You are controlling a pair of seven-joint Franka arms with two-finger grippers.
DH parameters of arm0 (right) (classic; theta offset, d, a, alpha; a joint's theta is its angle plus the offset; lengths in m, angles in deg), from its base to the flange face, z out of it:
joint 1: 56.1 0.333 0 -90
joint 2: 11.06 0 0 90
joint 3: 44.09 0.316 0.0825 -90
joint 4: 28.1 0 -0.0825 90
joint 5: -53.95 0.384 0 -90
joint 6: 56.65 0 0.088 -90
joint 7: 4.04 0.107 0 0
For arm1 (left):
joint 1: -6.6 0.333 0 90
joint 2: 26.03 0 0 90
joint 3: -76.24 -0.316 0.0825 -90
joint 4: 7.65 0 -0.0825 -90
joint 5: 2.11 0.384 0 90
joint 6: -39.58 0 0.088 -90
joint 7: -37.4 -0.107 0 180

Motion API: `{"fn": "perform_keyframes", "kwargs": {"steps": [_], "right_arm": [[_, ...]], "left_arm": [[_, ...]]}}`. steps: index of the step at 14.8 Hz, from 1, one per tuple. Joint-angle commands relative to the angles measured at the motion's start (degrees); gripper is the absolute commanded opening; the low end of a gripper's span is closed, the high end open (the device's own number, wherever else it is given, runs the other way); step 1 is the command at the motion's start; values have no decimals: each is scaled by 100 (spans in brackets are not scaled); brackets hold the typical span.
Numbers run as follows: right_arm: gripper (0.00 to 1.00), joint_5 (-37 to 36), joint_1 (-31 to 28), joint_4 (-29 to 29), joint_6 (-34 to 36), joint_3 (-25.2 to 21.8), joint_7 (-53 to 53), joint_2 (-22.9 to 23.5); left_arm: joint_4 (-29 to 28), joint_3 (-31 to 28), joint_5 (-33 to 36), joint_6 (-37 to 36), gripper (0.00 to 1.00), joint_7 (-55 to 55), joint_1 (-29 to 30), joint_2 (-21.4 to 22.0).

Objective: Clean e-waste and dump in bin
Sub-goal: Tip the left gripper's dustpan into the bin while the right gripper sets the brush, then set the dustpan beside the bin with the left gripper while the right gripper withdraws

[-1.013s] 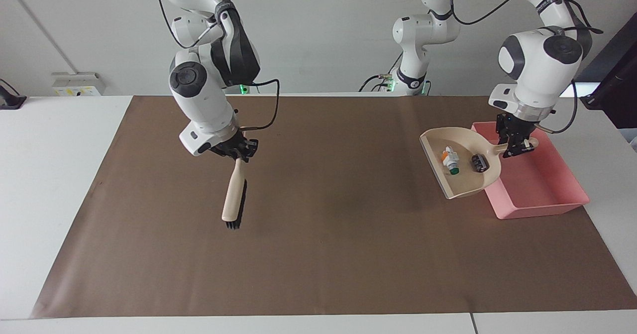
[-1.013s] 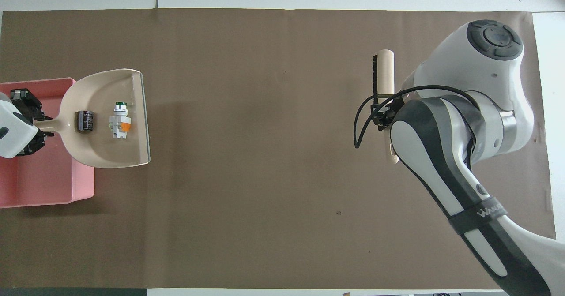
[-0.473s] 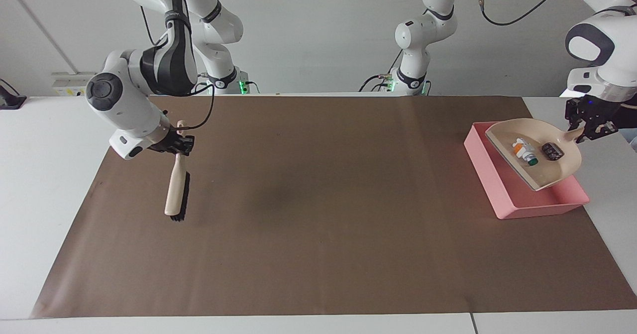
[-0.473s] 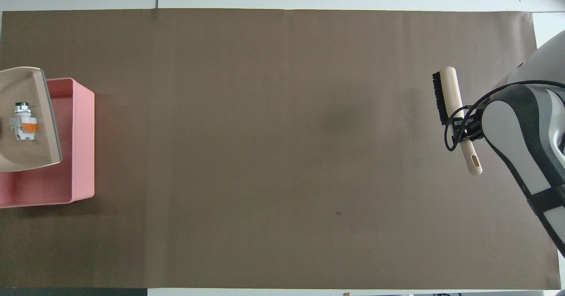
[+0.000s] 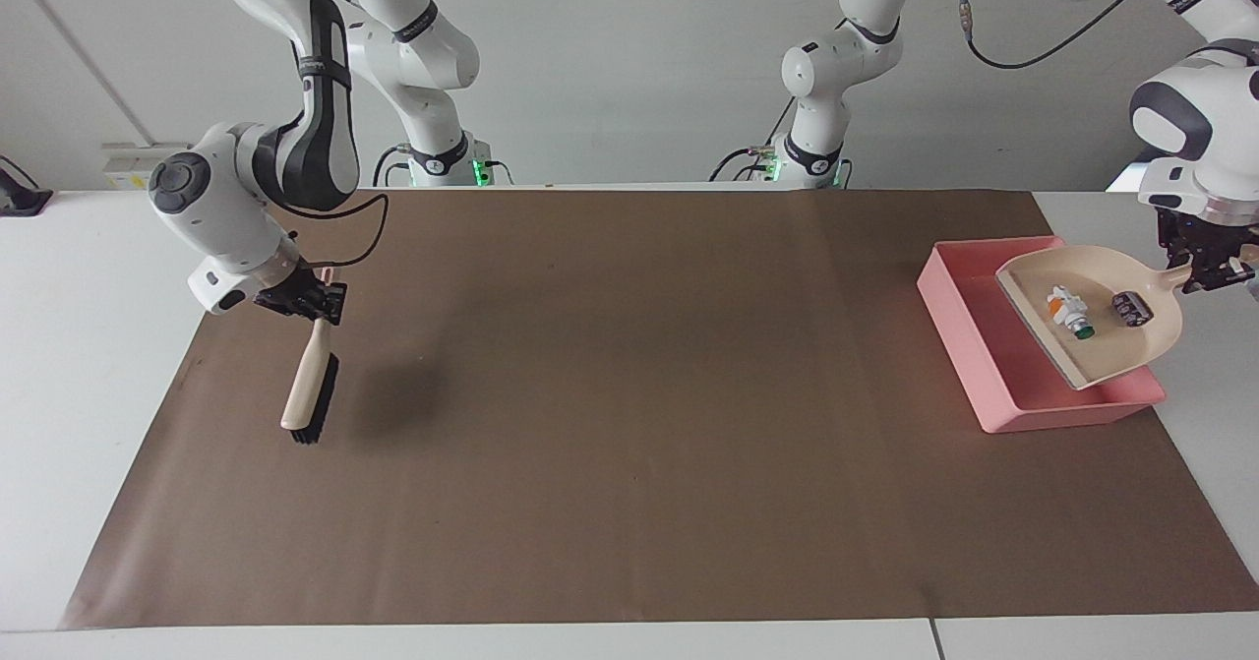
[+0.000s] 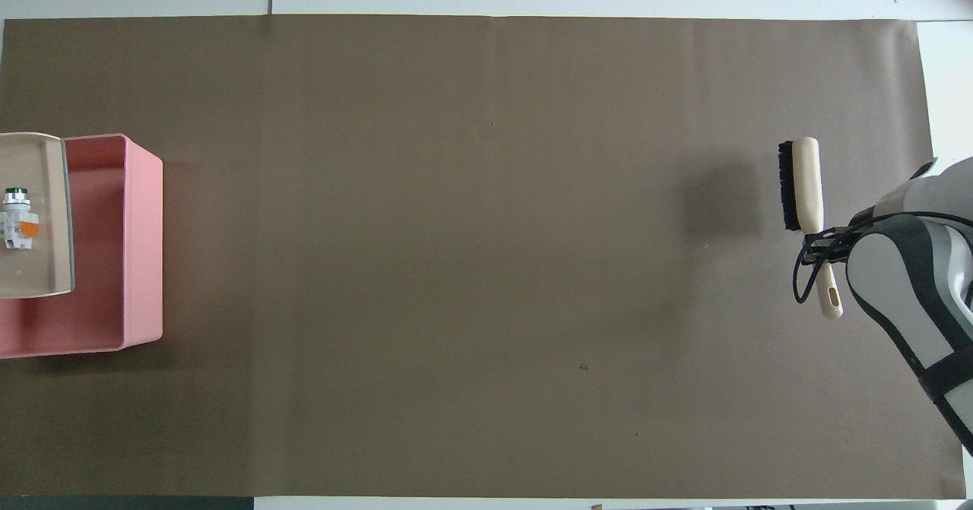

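The e-waste lies in a beige dustpan (image 5: 1107, 345): a white cylinder with orange and green marks (image 5: 1067, 311) and a small black component (image 5: 1131, 307). My left gripper (image 5: 1208, 267) is shut on the dustpan's handle and holds it in the air over the pink bin (image 5: 969, 321). In the overhead view only part of the dustpan (image 6: 42, 267) with the white cylinder (image 6: 17, 217) shows over the bin (image 6: 141, 251). My right gripper (image 5: 313, 304) is shut on the handle of a beige brush (image 5: 307, 390) with black bristles, held over the mat at the right arm's end.
A brown mat (image 5: 629, 424) covers most of the white table (image 5: 89, 345). The bin stands on the mat's edge at the left arm's end. In the overhead view the brush (image 6: 806, 183) and right gripper (image 6: 817, 248) sit near the mat's edge.
My left gripper has carried the dustpan with both pieces from beside the bin to above it. My right gripper has swung the brush toward the right arm's end of the table.
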Motion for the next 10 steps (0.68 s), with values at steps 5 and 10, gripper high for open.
{"fn": "perform_keyframes", "kwargs": {"steps": [5, 10], "right_arm": [[0, 30, 224, 527, -355, 109, 345, -330], [0, 30, 233, 694, -373, 109, 135, -330]], "left_arm": [[-648, -36, 1999, 3, 0, 1189, -626, 203], [-414, -27, 2494, -583, 0, 1296, -652, 256]]}}
